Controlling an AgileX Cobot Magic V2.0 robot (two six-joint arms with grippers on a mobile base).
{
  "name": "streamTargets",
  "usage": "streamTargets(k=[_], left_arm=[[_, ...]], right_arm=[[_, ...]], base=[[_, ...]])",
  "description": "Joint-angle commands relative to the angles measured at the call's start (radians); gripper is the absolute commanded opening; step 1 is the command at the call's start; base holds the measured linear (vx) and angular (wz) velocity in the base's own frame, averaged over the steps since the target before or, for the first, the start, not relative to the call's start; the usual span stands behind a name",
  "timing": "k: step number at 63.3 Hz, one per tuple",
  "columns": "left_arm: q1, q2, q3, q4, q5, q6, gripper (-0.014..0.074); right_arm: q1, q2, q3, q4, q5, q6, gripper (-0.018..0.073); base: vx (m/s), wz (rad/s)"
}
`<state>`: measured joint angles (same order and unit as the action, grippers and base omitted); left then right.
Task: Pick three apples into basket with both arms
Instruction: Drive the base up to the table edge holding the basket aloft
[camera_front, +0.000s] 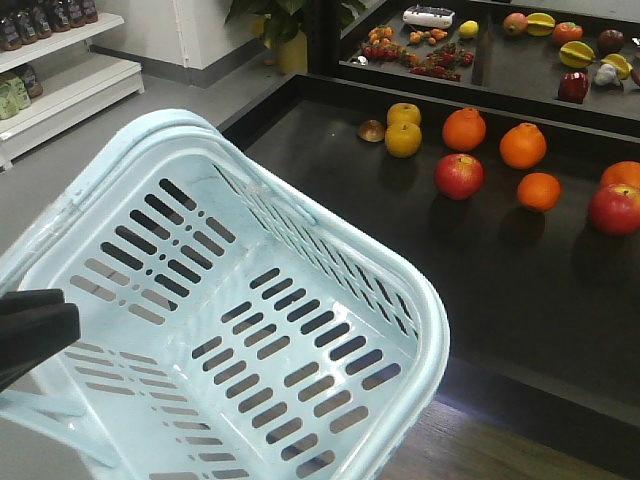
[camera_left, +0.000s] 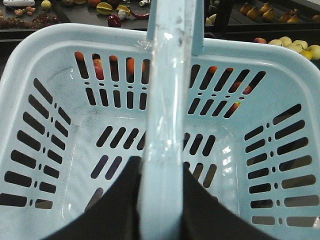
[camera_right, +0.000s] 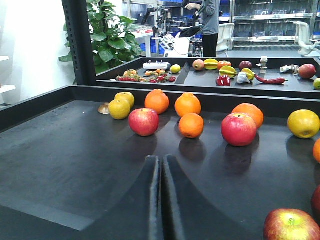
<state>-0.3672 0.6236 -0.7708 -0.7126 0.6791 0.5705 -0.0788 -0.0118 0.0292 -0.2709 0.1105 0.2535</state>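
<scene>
**Figure. Two-armed fruit gathering, before the first pick.** The left gripper (camera_left: 160, 167) was clamped on the handle (camera_left: 167, 75) of the basket (camera_front: 400, 290), with one black finger against each side of the bar. The basket hung beside the near edge of the dark table (camera_front: 520, 290), its open mouth tipped up and toward the camera. This pose probably kept it within the free arm's reach without taking up table space. The basket was empty (its slotted floor showed bare across the whole left wrist view).

The fingers of the right gripper (camera_right: 161, 160) lay together with nothing between them. It sat low over the table and pointed at the fruit, and the fingers would have needed to part before any grasp.

All three red apples rested on the table, outside the basket:

- The first apple (camera_right: 144, 122) lay near a pair of yellow apples (camera_right: 120, 107).
- The second apple (camera_right: 239, 129) lay further along the same loose row, with an orange (camera_right: 191, 125) between it and the first.
- The third apple (camera_right: 292, 225) was the closest to the right gripper, at the lower corner of the right wrist view and only partly in frame.

The apples sat well apart from one another, which should have left room for the fingers around each. The third apple seemed the likeliest first target, being nearest. None of the three picks appeared to have been made.
</scene>
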Motion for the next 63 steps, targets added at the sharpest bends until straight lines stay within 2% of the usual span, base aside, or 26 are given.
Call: streamTargets(k=[1, 63], left_arm=[[-0.004, -0.002, -0.026, -0.051, -0.083, -0.011, -0.0006], [-0.004, -0.002, -0.026, -0.051, -0.083, -0.011, -0.0006]], right_arm=[[-0.006, -0.012, 0.012, -0.012, -0.072, -0.007, -0.0005], [-0.006, -0.012, 0.012, -0.012, -0.072, -0.007, -0.0005]], base=[[0.03, -0.04], [0.08, -0.16]])
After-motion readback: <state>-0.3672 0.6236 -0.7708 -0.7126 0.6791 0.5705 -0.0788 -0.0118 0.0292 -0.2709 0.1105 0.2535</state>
